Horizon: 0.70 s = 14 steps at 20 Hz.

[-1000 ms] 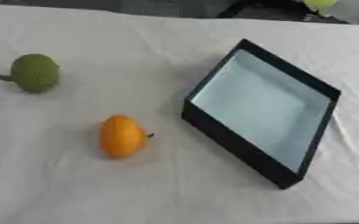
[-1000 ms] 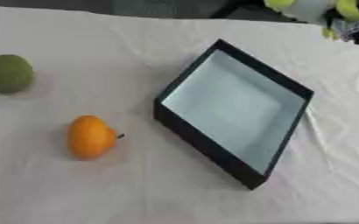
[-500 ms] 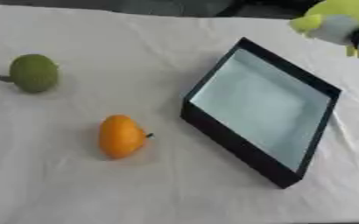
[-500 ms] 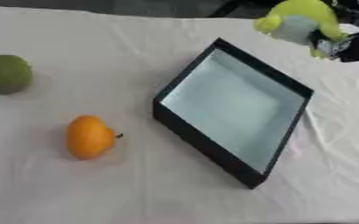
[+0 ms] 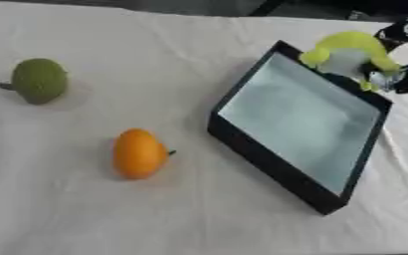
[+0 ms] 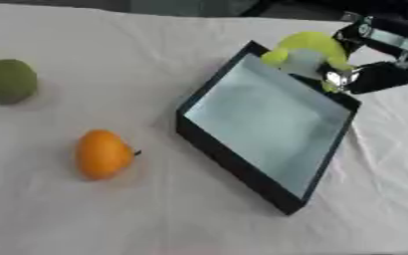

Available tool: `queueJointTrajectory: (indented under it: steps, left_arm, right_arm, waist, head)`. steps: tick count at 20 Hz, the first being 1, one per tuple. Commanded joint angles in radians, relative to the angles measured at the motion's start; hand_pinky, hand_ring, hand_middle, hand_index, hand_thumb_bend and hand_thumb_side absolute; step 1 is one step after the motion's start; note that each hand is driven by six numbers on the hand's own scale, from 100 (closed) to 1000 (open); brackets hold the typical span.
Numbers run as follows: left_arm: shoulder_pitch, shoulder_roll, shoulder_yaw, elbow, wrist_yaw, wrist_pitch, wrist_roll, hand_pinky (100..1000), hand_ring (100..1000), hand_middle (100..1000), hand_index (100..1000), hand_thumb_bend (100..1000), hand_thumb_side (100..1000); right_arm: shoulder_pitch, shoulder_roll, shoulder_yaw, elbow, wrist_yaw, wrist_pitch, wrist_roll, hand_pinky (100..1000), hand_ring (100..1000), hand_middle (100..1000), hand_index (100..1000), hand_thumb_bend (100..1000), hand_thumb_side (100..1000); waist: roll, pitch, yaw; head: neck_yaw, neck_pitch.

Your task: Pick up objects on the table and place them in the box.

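above the box's (image 6: 242, 174) far rim (held), yellow-green object (image 6: 305, 49) in right hand (image 6: 374, 74).

Work surface: a white fabric tablecloth (image 5: 77, 219) covers the table across nearly the whole view, from the near edge to the far edge and out to both sides. Condition: not flat. Fine wrinkles run across the far middle of the cloth, longer soft folds lie on the right side towards the near corner, and shallow ripples show at the left edge. No stains or marks can be made out on it. Beyond the far edge of the cloth runs a dark background strip (image 5: 316, 7), with a paler grey patch (image 6: 190, 6) near its middle; neither can be identified
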Motion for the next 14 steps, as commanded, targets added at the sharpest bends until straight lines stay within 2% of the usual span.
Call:
queueJointTrajectory:
  steps: [1,5,8,12,13,14]
  left_arm:
    - [-0.01,0.011,0.003,-0.014,0.004,-0.002,0.0,706,587,691,789,100,781]
    - [-0.01,0.009,0.003,-0.013,0.005,-0.001,-0.001,706,587,691,789,100,781]
    - [-0.009,0.01,0.003,-0.013,0.005,-0.001,-0.001,706,587,691,789,100,781]
    - [-0.008,0.008,0.003,-0.012,0.005,-0.001,-0.003,706,587,691,789,100,783]
    - [-0.009,0.007,0.002,-0.012,0.005,-0.001,-0.004,706,587,691,789,100,783]
    - [-0.009,0.007,0.002,-0.011,0.005,0.0,-0.004,706,587,691,789,100,783]
  right_arm:
    - [-0.01,-0.01,0.004,0.011,0.023,0.001,0.005,786,616,467,538,100,388]
    - [-0.001,0.006,0.027,0.034,0.042,0.003,0.014,794,639,502,580,100,393]
    - [-0.004,0.007,0.033,0.032,0.05,-0.014,0.019,827,725,593,675,230,459]
    - [-0.01,0.001,0.026,0.017,0.054,-0.058,0.033,853,773,663,736,291,456]
    - [-0.01,0.0,0.026,0.014,0.054,-0.068,0.04,871,815,707,790,330,439]
    - [-0.01,-0.001,0.027,0.012,0.055,-0.078,0.049,880,831,729,803,345,426]
  waist:
    - [0.004,-0.01,0.002]
    - [0.004,-0.008,0.006]
    - [0.005,-0.007,0.007]
    - [0.005,-0.006,0.004]
    - [0.004,-0.006,0.004]
    - [0.004,-0.005,0.004]
  head:
    - [-0.006,0.006]
    - [-0.008,0.004]
    - [-0.009,0.004]
    - [-0.008,0.003]
    - [-0.009,0.003]
    - [-0.009,0.004]
